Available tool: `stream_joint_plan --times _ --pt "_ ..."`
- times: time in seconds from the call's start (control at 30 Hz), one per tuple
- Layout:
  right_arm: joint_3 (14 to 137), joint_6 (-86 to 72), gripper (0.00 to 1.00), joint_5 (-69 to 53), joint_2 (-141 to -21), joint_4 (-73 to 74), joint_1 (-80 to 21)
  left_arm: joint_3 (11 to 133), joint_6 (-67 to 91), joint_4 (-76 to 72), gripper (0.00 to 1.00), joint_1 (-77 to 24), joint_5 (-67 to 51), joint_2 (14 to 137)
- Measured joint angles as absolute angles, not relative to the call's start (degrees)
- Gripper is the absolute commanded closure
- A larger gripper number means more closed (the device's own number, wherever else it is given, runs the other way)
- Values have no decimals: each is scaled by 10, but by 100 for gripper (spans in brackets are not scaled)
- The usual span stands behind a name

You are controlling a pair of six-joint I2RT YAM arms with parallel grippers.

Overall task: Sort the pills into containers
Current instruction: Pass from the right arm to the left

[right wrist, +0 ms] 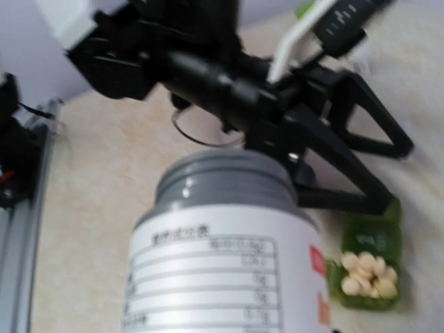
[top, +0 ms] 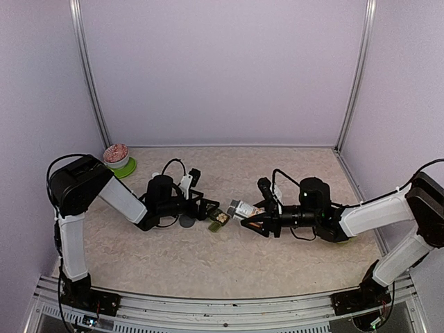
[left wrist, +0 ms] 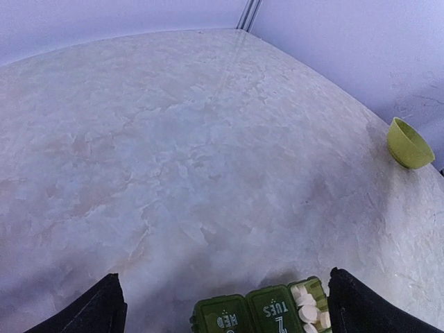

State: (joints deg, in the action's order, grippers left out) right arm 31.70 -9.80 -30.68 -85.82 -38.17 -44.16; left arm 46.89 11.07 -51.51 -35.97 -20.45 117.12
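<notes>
**Containers**: dark green strip of three joined square compartments. Lies flat near the centre of the table, between the two grippers. One end compartment open with its lid folded back, heaped with small white pills. Other two lidded, with pale lettering.

**Handling (judged):**
- Light, stiff moulded plastic, apt to skid on the smooth top when nudged.
- Thin snap lids, better pressed shut from above than pinched.
- Best taken across the narrow width at a closed compartment, kept level and clear of the open one to avoid a spill.
- Pills hard, tiny, prone to roll and bounce.

**Left gripper**: released, fingers spread wide either side of the strip, grasping nothing.

**Right gripper**: clenched on a white labelled pill bottle, tilted with its grey top end toward the strip. Capped or not, cannot tell.

**Also present:**
- Dark grey disc on the table just beside the left gripper.
- Lime-green bowl toward the right edge.
</notes>
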Motion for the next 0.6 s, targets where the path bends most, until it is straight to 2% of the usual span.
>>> stream_joint_plan --times 0.37,0.6 --pt "213 -88 71 -357 -821 -627 -441 465 118 -461 1 -367 -187 1095" --pt "176 -71 71 -354 -811 -727 -441 437 131 -432 1 -405 -224 946"
